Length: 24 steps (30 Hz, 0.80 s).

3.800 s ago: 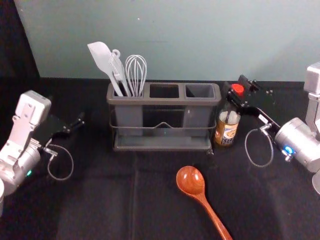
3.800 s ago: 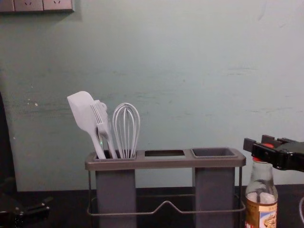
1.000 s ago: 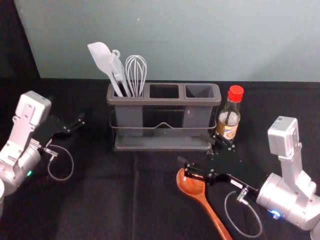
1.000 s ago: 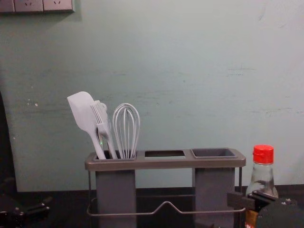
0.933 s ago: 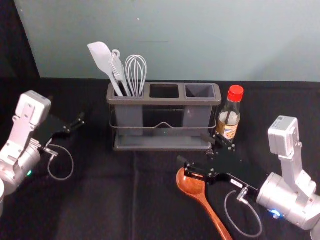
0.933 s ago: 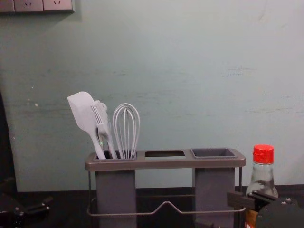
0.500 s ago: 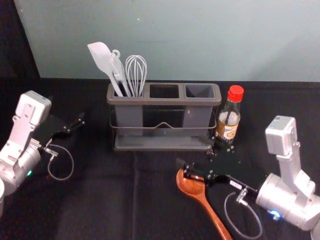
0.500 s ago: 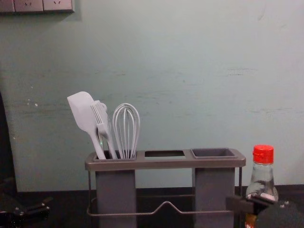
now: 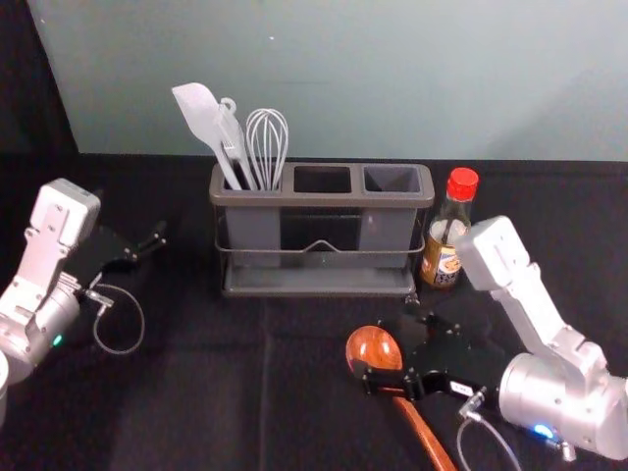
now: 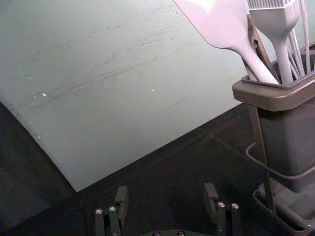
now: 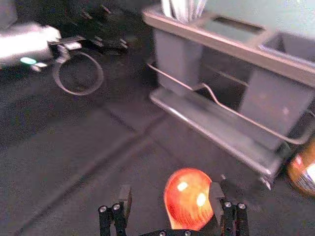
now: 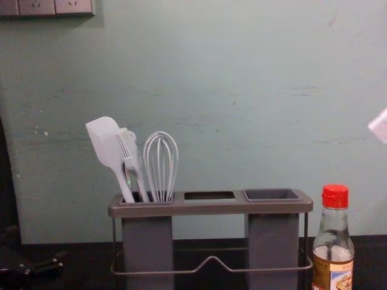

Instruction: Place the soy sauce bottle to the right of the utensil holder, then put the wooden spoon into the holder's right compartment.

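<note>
Wooden spoon [image 9: 374, 345] lay on the surface [image 9: 196, 392] by your right claw [image 11: 171, 191], spread wide; the soy sauce bottle [image 9: 441, 265] stood right of the holder [image 9: 324, 199]. Closing off-centre on the spoon's rounded bowl risked twisting it free. Your left claw [image 10: 168, 191], also wide, idled left.

Right gripper [image 9: 385, 336] hangs low right, jaws apart (left gripper [image 9: 130, 214] idles left).

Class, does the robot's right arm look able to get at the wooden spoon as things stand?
Probably yes: the right gripper hangs open close over the wooden spoon, nothing seems to lie between them, and the soy sauce bottle stands farther back.
</note>
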Tool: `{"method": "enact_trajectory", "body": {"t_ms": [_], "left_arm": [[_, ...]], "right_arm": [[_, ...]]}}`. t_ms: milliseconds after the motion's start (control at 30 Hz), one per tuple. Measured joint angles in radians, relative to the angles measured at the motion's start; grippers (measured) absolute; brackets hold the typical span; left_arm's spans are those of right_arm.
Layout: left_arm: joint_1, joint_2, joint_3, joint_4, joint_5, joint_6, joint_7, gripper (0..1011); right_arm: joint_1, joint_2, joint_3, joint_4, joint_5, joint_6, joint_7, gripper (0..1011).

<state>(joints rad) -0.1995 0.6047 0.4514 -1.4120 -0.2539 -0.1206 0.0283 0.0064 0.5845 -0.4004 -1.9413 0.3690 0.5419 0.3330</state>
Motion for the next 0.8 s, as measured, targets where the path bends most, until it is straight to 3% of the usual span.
{"method": "enact_trajectory", "body": {"t_ms": [33,233,467,800], "left_arm": [[0.0,0.0,0.0,0.0,0.0,0.0,0.0,1005],[0.0,0.0,0.0,0.0,0.0,0.0,0.0,1005],[0.0,0.0,0.0,0.0,0.0,0.0,0.0,1005],[0.0,0.0,0.0,0.0,0.0,0.0,0.0,1005]], "right_arm": [[0.004,-0.009,0.003,-0.022,-0.004,0.066,-0.033,1003],[0.011,-0.063,0.005,-0.071,-0.06,0.235,-0.158,1003],[0.011,-0.123,0.0,-0.055,-0.087,0.28,-0.205,1003],[0.023,-0.187,-0.014,0.011,-0.104,0.287,-0.209,1003]]}}
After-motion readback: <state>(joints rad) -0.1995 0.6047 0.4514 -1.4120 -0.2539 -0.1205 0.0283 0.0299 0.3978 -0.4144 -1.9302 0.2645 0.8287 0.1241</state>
